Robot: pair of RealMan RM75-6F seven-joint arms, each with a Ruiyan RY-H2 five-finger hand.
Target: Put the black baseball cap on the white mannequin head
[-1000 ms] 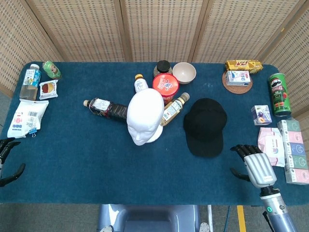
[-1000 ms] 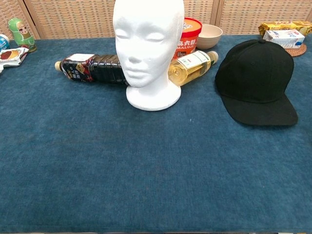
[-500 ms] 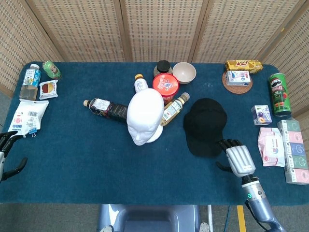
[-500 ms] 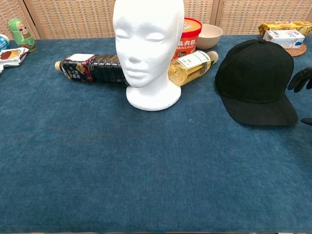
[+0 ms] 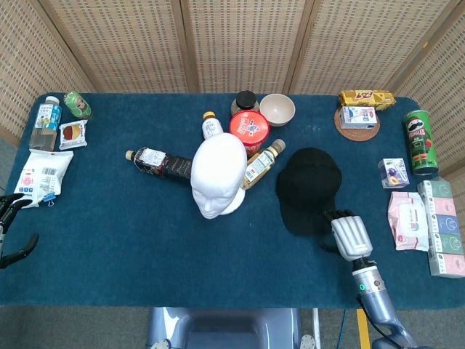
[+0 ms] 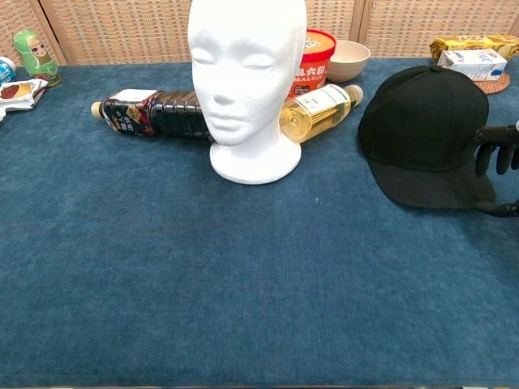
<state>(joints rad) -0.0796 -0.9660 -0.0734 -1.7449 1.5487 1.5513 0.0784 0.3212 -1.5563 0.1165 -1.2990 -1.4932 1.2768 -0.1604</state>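
Cap (image 5: 308, 187): flat on tabletop (image 5: 131, 233), right of mannequin head (image 5: 218, 174), brim toward robot, reachable. Right hand (image 5: 347, 234): at brim, fingers apart, empty, poised to grasp. Left hand (image 5: 10, 227): idle, parted, empty.

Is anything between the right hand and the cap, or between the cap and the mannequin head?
Nothing visible. The right hand is already at the brim of the cap. Between the cap and the mannequin head there is bare table; the yellow bottle lies just behind that line.
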